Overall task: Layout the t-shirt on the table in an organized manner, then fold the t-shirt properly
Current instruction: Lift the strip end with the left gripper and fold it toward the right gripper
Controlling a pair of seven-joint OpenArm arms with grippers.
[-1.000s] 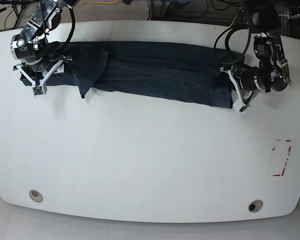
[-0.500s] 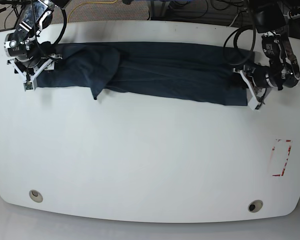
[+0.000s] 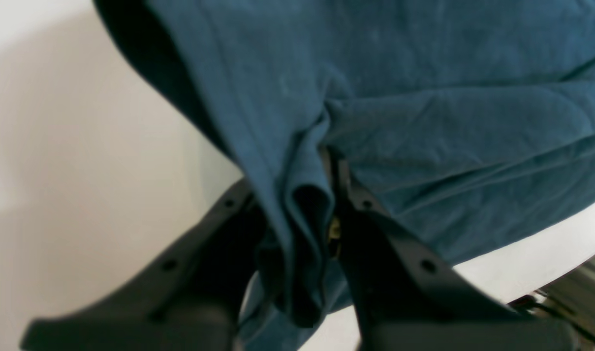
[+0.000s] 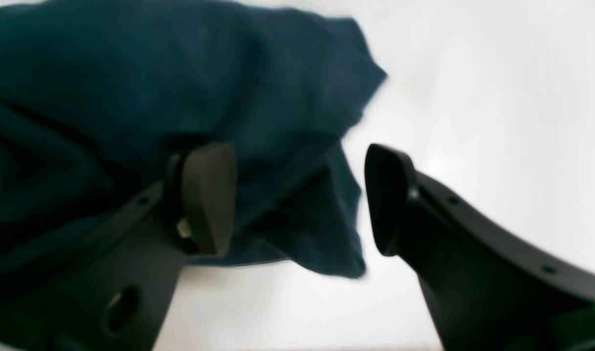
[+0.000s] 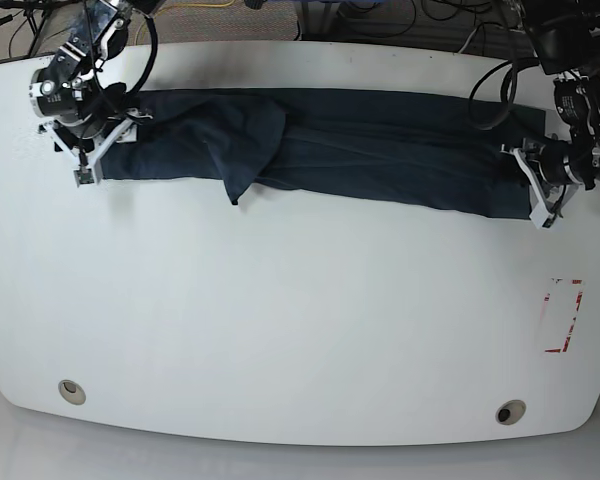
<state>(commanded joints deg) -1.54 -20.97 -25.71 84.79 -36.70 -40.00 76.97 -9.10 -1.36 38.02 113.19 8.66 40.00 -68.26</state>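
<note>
The shirt (image 5: 360, 150) lay as a long dark-blue band along the far edge of the white surface (image 5: 300, 320), and the left arm was dragging it to the right by one end. At the far right corner the left fingers (image 3: 326, 195) were pinched tight on a bunched fold of cloth. Near the far left corner the right fingers (image 4: 209, 195) stood wide apart, gripping nothing, with a loose corner of cloth lying between them. The fabric looked soft and creased, with a rumpled flap left of centre.
</note>
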